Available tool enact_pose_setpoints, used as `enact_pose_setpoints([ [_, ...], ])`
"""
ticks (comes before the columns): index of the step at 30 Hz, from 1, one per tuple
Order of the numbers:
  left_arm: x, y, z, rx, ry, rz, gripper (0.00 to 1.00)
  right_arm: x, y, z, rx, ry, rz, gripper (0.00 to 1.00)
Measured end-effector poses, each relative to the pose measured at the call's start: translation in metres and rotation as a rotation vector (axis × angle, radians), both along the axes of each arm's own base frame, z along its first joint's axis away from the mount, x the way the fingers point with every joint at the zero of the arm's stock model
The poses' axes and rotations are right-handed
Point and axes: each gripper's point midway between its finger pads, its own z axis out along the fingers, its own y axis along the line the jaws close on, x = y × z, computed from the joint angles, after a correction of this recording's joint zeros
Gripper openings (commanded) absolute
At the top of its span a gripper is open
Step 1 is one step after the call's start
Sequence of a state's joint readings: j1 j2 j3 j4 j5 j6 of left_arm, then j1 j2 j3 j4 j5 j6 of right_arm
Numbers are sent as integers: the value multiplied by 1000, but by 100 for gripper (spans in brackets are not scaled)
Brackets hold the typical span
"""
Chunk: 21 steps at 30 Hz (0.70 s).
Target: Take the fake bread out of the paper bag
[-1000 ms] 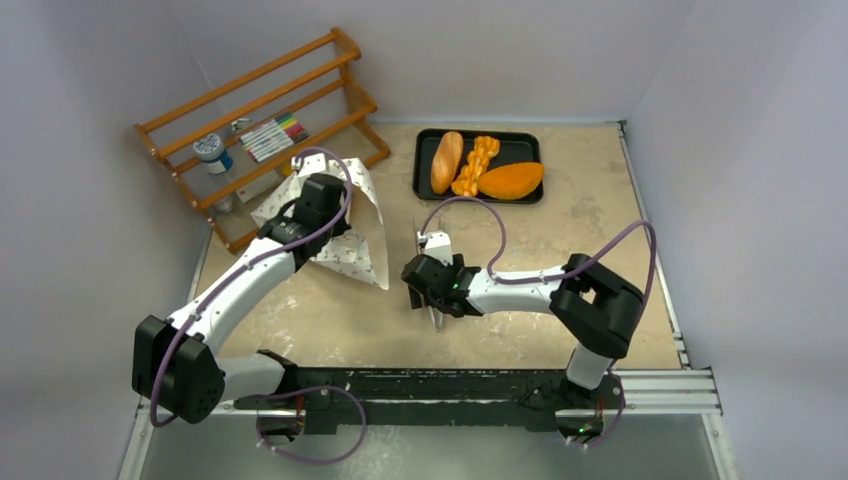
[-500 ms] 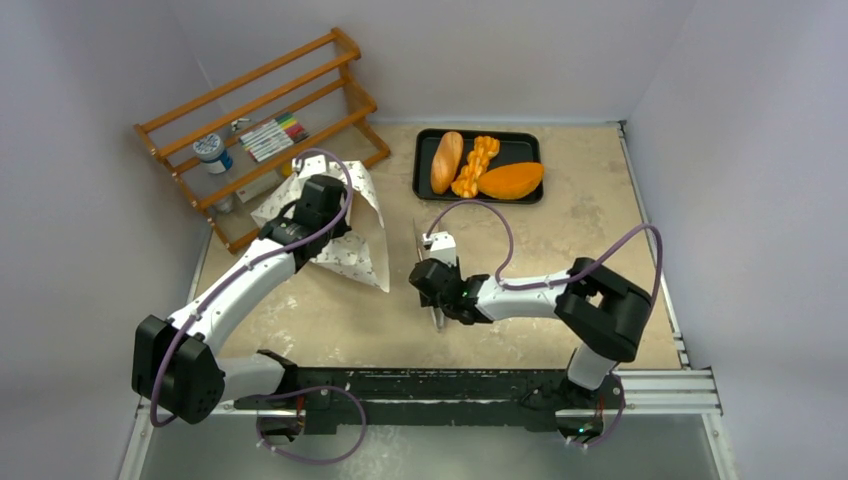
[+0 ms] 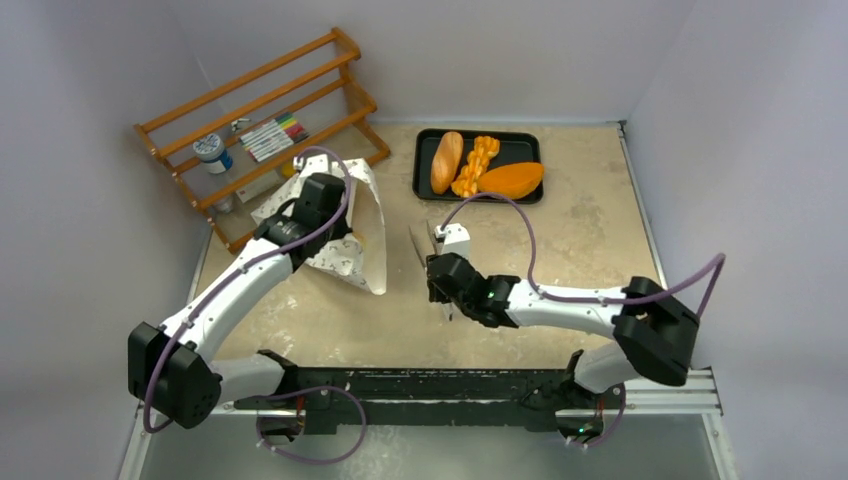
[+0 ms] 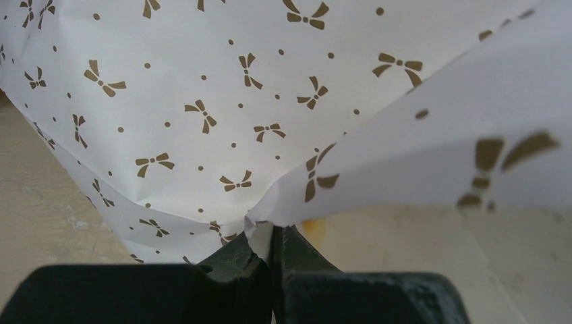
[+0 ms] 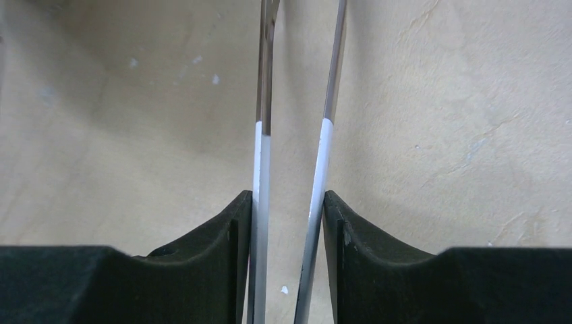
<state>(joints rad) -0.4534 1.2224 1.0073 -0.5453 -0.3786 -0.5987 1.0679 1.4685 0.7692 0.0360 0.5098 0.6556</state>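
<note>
Paper bag, beside the wooden rack: left gripper is pinching its thin edge, risking tearing or slipping, while right gripper is squeezing tongs that may be twisting loose.

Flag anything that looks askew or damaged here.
Only the paper bag: it lies crumpled by the wooden rack, one creased edge pinched between the fingers of the left gripper. Nothing is spilled.

Pale grey walls close in the back and both sides. The table is beige and mottled, under soft even light. A wooden rack stands askew in the far left corner; a black rail runs along the near edge
</note>
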Motion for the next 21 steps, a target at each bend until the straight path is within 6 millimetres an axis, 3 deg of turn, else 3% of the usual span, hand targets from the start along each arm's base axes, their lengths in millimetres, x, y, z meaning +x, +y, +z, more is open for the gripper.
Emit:
enact_pose_setpoints([
  [5, -7, -12, 24, 2, -24, -18, 0, -1, -3, 29, 45, -40, 11, 41],
  [9, -12, -22, 39, 15, -50, -28, 0, -5, -11, 40, 53, -53, 14, 41],
  [15, -21, -20, 38, 60, -39, -12, 0, -15, -31, 49, 58, -60, 12, 41],
  [21, -25, -11, 36, 92, -29, 21, 0, -21, -44, 78, 95, -107, 19, 41],
])
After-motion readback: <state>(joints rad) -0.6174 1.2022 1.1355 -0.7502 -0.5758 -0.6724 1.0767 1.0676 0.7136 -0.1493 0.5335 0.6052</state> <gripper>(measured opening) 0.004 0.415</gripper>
